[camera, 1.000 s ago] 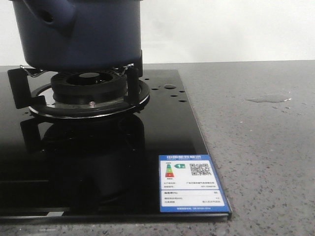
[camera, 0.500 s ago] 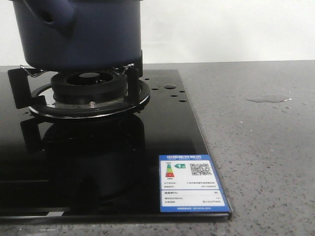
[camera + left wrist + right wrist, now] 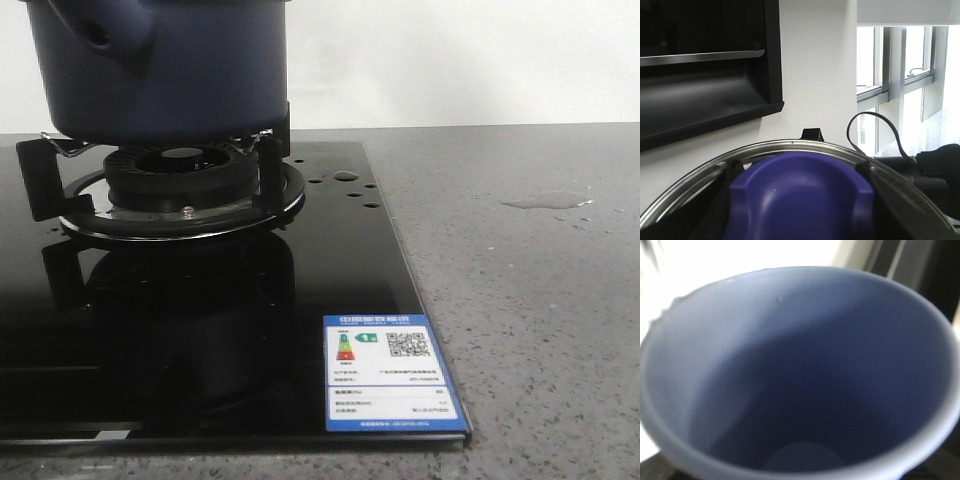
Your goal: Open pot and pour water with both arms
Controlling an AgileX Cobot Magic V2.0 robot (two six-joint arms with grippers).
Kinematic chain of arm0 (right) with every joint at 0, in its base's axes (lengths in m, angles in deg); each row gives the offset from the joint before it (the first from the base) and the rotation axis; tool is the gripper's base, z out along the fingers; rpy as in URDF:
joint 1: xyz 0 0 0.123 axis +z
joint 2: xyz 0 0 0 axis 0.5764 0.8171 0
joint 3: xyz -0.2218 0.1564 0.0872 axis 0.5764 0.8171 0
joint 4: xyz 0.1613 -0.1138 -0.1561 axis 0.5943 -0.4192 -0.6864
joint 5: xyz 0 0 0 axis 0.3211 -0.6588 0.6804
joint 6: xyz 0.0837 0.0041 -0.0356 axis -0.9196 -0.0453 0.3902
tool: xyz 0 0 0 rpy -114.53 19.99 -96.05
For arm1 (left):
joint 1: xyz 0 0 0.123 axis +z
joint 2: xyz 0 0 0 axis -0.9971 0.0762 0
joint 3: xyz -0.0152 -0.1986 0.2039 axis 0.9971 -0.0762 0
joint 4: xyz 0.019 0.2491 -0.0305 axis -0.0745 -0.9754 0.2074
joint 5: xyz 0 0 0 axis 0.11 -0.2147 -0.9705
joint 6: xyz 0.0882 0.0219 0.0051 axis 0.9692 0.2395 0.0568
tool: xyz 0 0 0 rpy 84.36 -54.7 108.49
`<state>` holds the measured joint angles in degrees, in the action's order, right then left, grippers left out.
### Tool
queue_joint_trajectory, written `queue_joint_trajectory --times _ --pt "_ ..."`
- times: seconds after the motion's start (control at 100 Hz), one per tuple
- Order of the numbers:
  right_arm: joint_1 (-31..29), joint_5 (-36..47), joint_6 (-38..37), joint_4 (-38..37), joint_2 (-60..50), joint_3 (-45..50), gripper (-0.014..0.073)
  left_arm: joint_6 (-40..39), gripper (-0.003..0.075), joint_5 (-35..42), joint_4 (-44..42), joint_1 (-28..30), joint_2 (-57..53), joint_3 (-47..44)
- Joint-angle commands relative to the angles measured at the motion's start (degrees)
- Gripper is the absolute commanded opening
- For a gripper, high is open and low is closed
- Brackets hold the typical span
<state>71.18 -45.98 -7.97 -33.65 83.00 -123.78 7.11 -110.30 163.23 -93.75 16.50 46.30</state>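
The dark navy pot (image 3: 160,70) stands on the gas burner (image 3: 180,175); its stubby side protrusion with a round hole (image 3: 98,38) faces front left, and its top is cut off by the frame. No gripper shows in the front view. In the left wrist view my left gripper (image 3: 797,180) is shut on the blue knob (image 3: 800,200) of the steel-rimmed lid (image 3: 790,146), with dark fingers (image 3: 720,200) on either side of the knob. The pale blue cup (image 3: 790,365) fills the right wrist view, mouth towards the camera and looking empty. It hides the right fingers.
The black glass hob (image 3: 200,330) carries a blue-edged energy label (image 3: 392,372) at its front right corner and some droplets (image 3: 345,177). A water puddle (image 3: 545,200) lies on the grey counter. Behind the lid are a black range hood (image 3: 700,75), a window (image 3: 900,75) and the other arm (image 3: 935,170).
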Motion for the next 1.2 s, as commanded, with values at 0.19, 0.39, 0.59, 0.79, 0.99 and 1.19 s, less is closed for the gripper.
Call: queue_joint_trajectory --times 0.19,0.39,0.59,0.79,0.99,1.19 --pt "-0.5 0.3 1.7 -3.6 -2.6 -4.2 0.0235 -0.7 0.0187 2.0 4.0 -0.3 -0.9 1.8" --pt "-0.4 -0.3 -13.0 7.7 -2.6 -4.2 0.0235 -0.7 0.0187 2.0 4.0 -0.3 -0.9 1.8" --pt "1.8 -21.2 -32.7 22.3 -3.8 -4.2 0.0235 -0.7 0.0187 2.0 3.5 -0.3 -0.8 1.8" --pt "-2.6 -29.1 -44.2 40.6 -11.3 -1.0 0.0235 0.7 0.0187 2.4 3.5 -1.3 2.0 1.8" --pt "-13.4 -9.9 -55.4 43.1 -24.1 17.7 0.0235 8.0 0.0187 3.6 3.5 -7.7 7.4 1.8" --pt "-25.0 8.7 -58.1 43.5 -29.5 38.1 0.0235 8.8 0.0187 4.7 4.7 -9.4 12.3 1.8"
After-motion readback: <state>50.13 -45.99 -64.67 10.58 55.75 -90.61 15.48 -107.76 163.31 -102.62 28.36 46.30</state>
